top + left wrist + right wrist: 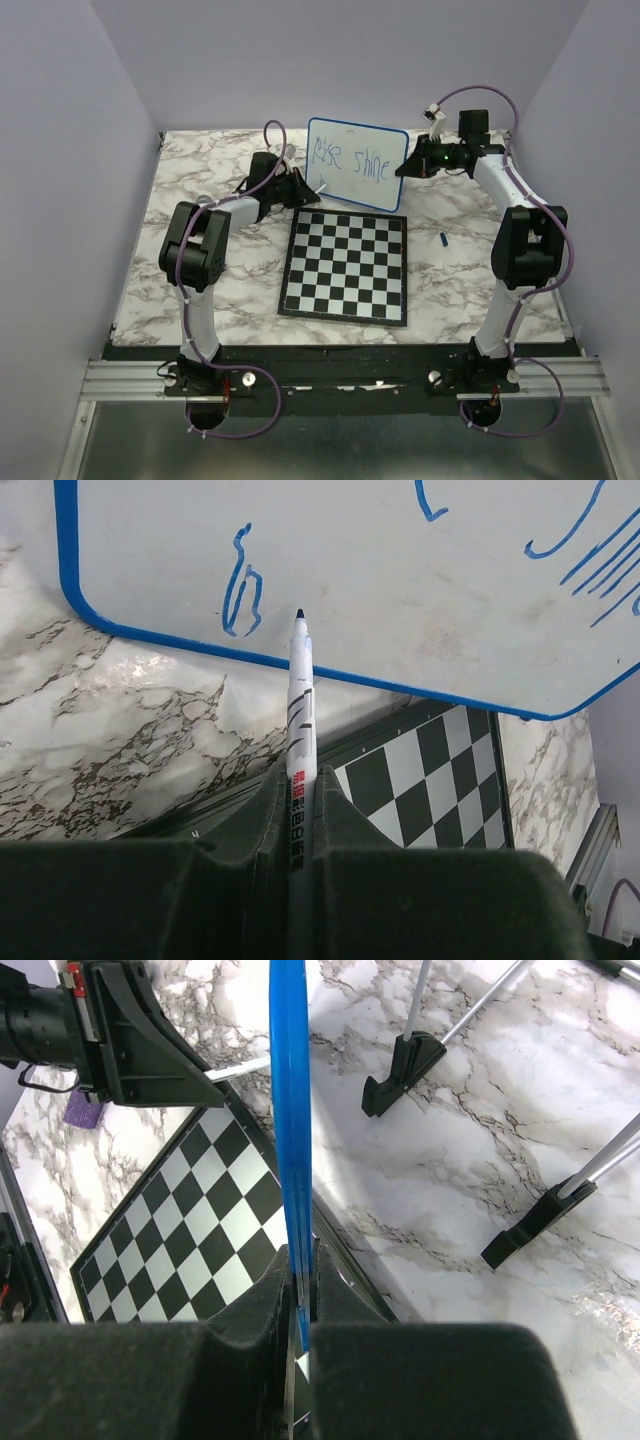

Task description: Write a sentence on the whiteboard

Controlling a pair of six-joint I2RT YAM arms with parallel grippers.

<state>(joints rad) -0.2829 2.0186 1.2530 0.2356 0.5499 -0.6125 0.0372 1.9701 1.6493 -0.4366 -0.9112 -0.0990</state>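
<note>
The whiteboard (357, 150) stands tilted at the back of the table, its blue rim (291, 1110) seen edge-on in the right wrist view. My right gripper (303, 1257) (408, 165) is shut on its right edge. The sentence (350, 162) reads roughly "Rise shine" in thin blue marker. My left gripper (301, 782) (300, 188) is shut on a white marker (301, 705). Its dark tip sits at the whiteboard (350, 570), low on the left and just above the rim. A small blue stroke (242, 588) lies left of the tip. Whether the tip touches is unclear.
A black-and-white chessboard (346, 267) lies flat in front of the whiteboard. A small blue cap (442, 239) lies on the marble table right of it. The whiteboard's black feet (405, 1068) and thin metal legs stand behind it. Purple walls enclose the table.
</note>
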